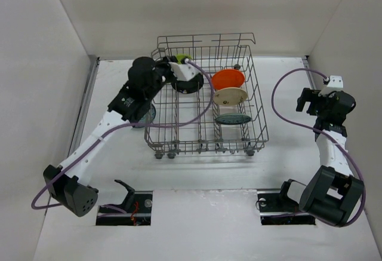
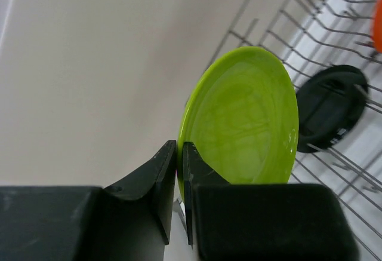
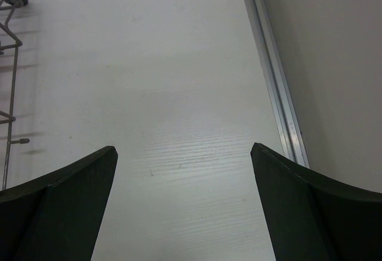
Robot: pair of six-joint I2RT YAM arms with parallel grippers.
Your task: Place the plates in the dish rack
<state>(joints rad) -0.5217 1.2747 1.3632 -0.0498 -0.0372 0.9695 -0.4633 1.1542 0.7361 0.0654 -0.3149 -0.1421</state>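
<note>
The grey wire dish rack (image 1: 256,123) stands mid-table. An orange plate (image 1: 228,80), a cream plate (image 1: 231,97) and a teal plate (image 1: 233,118) stand on edge in its right half, and a black plate (image 1: 186,85) in its back left. My left gripper (image 1: 179,65) is shut on the rim of the lime green plate (image 1: 183,58) and holds it upright over the rack's back left corner. In the left wrist view the gripper (image 2: 180,171) pinches the green plate (image 2: 245,117), with the black plate (image 2: 331,106) beyond. My right gripper (image 1: 307,103) is open and empty, right of the rack.
A teal shape (image 1: 150,114), partly hidden under my left arm, lies beside the rack's left side. In the right wrist view the gripper (image 3: 184,153) is over bare white table, with the rack's corner (image 3: 9,10) at left and an aluminium rail (image 3: 274,76) by the right wall.
</note>
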